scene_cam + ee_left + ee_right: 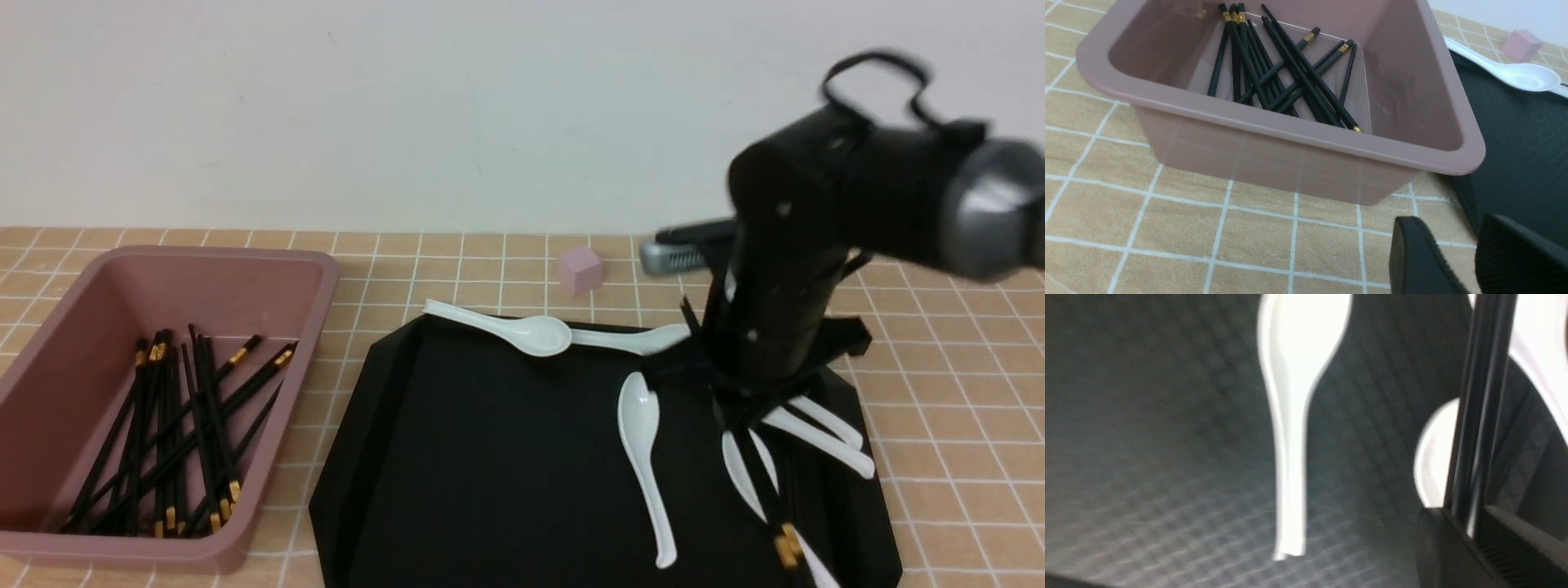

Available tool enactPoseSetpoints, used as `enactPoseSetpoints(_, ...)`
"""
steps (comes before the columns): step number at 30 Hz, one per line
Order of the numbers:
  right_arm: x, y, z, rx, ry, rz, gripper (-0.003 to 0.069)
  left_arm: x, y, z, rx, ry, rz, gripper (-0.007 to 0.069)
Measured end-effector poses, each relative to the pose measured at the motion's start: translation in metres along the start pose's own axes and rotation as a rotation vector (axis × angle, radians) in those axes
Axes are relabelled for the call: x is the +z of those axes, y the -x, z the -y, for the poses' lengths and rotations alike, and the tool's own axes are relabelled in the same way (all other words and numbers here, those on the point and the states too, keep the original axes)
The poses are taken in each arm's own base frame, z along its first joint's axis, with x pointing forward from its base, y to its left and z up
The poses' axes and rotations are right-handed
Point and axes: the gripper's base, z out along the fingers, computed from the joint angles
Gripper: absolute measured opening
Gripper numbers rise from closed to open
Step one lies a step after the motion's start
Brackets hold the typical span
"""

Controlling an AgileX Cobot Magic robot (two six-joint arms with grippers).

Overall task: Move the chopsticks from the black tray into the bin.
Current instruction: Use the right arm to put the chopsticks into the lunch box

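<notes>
Bin: stands at 9 o'clock of the black tray, a narrow strip of tiled table between them. It holds a crossed heap of chopsticks, gold bands at both ends of the heap.

Black tray: carries several white spoons, grouped from 12 to 4 o'clock; one spoon lies across the far rim. A chopstick pair is held above them, gold bands toward 6 o'clock.

Right gripper: low over the tray's 3 o'clock side, fingers pinching the chopstick pair.

Left gripper: by the bin's near corner, fingers slightly parted, nothing between them.

Open room: the tray floor from 7 to 10 o'clock is bare. A pink cube sits beyond the rim at 12 o'clock.
</notes>
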Motion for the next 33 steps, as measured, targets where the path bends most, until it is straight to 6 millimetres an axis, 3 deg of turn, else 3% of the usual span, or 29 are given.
enactPoseSetpoints(7,-0.039,0.006,-0.018,0.065,0.257,0.144,0.0117,0.0,0.0,0.0,0.0,0.0,0.0,0.0239)
enactPoseSetpoints(10,-0.057,0.015,-0.036,0.063,0.424,0.216,0.0117,0.0,0.0,0.0,0.0,0.0,0.0,0.0239)
enactPoseSetpoints(14,-0.083,0.027,-0.082,-0.016,0.683,0.33,0.0117,0.0,0.0,0.0,0.0,0.0,0.0,0.0239)
enactPoseSetpoints(17,-0.086,0.034,-0.112,-0.052,0.801,0.382,0.0117,0.0,0.0,0.0,0.0,0.0,0.0,0.0239)
enactPoseSetpoints(20,-0.072,0.042,-0.163,-0.062,0.939,0.469,0.0117,0.0,0.0,0.0,0.0,0.0,0.0,0.0239)
enactPoseSetpoints(21,-0.071,0.04,-0.168,-0.057,0.954,0.467,0.0117,0.0,0.0,0.0,0.0,0.0,0.0,0.0239)
enactPoseSetpoints(24,-0.041,0.043,-0.209,-0.043,1.008,0.539,0.0117,0.0,0.0,0.0,0.0,0.0,0.0,0.0239)
enactPoseSetpoints(27,-0.02,0.042,-0.229,-0.028,1.01,0.576,0.0117,0.0,0.0,0.0,0.0,0.0,0.0,0.0239)
enactPoseSetpoints(29,0.005,0.04,-0.243,-0.011,0.988,0.603,0.0117,0.0,0.0,0.0,0.0,0.0,0.0,0.0239)
enactPoseSetpoints(33,0.042,0.038,-0.253,-0.014,0.941,0.611,0.016,0.0,0.0,0.0,0.0,0.0,0.0,0.0239)
